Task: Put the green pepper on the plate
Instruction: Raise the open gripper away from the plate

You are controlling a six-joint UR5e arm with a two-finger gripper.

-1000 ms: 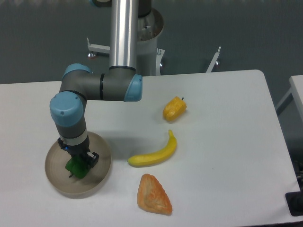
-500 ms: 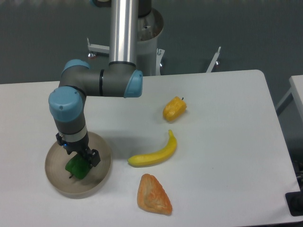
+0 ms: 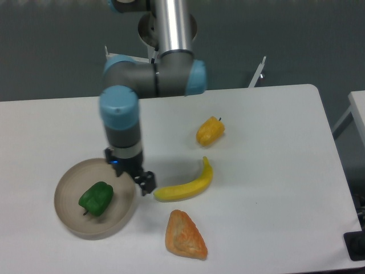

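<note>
1. Green pepper (image 3: 96,198) lies on the plate (image 3: 71,222) at lower left of the frame, roughly centred, stem end pointing down-left. Nothing is touching it.
2. Gripper (image 3: 140,181) sits just off the plate's right rim, above the table (image 3: 274,171), between the plate and the banana (image 3: 185,187). It holds nothing. How far the fingers are parted I cannot tell; they are small and dark from this angle.
3. Judged from the layout, the task looks done: the pepper is inside the rim and free of the arm.
4. Handling, as a judgement: the pepper looks light, fairly stiff, glossy and so a bit slippery, with a lumpy skin. It rests on its side and could rock or roll if nudged, though the low rim should keep it in.
5. If it needed re-grasping, take it across the widest part of the body, fingers on opposite lobes and not on the stem. Moderate squeeze only.
6. Other things on the table: yellow-orange pepper (image 3: 210,131) at upper centre, and an orange wedge-shaped item (image 3: 185,235) at lower centre. Both are well apart from the plate.
</note>
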